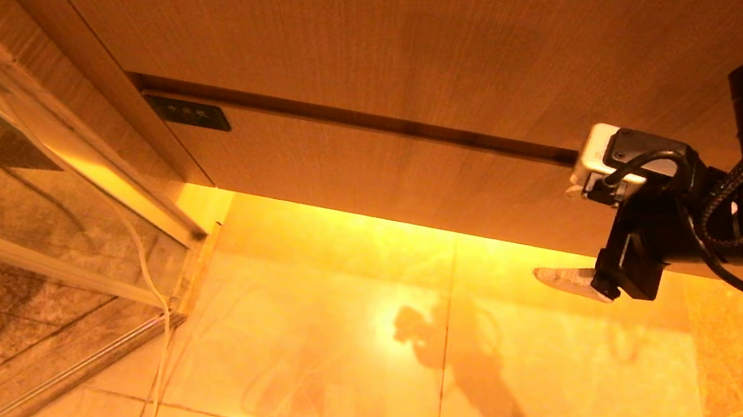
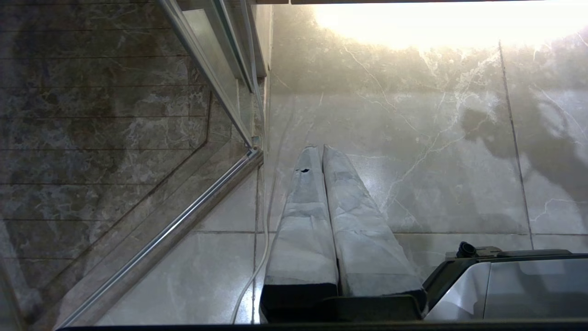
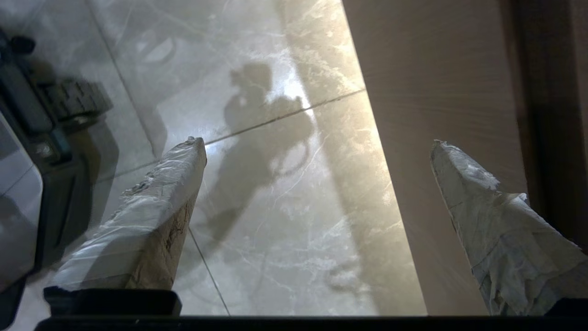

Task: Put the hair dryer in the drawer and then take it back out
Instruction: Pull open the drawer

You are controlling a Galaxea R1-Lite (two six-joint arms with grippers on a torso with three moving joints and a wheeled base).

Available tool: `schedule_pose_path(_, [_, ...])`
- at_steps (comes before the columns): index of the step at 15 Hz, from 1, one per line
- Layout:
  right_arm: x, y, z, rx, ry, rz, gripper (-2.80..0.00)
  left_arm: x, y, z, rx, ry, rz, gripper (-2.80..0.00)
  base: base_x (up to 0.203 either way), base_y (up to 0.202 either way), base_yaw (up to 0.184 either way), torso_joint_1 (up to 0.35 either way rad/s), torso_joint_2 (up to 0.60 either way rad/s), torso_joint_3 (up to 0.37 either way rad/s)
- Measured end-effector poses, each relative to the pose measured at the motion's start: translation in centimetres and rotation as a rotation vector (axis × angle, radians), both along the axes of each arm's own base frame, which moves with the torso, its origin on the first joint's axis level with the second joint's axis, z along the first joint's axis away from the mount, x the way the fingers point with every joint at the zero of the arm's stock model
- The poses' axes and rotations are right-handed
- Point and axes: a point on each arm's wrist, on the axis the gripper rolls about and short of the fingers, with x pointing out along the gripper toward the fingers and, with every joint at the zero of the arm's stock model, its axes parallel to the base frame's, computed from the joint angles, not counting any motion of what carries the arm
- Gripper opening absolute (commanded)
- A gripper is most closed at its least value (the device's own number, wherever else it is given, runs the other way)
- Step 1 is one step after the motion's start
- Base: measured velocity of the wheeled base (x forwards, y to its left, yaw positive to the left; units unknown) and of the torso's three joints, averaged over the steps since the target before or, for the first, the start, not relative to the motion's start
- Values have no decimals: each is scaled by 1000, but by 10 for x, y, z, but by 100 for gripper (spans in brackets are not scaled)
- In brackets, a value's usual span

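One drawer (image 1: pixel 378 168), closed | right tool (image 1: pixel 572 281) spread, empty, just beside.

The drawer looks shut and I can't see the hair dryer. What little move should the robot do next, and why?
Probably bring the right gripper in to the drawer front's lower edge to pull it open. The drawer is closed, and the gripper hangs open and empty just below its right end. The left gripper is shut, pointing at the floor.
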Motion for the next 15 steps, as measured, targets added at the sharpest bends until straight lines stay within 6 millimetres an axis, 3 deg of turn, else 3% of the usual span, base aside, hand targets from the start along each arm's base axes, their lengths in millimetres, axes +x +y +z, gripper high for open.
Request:
schedule_pose_path(8, [22,-26,-7,-7,-100,153,0,0,0,0,0,0,0,-280,0,0,0,0,0,0])
schedule_pose_path(15, [35,-27,-9,-10,-179,163,0,0,0,0,-1,0,0,-280,0,0,0,0,0,0])
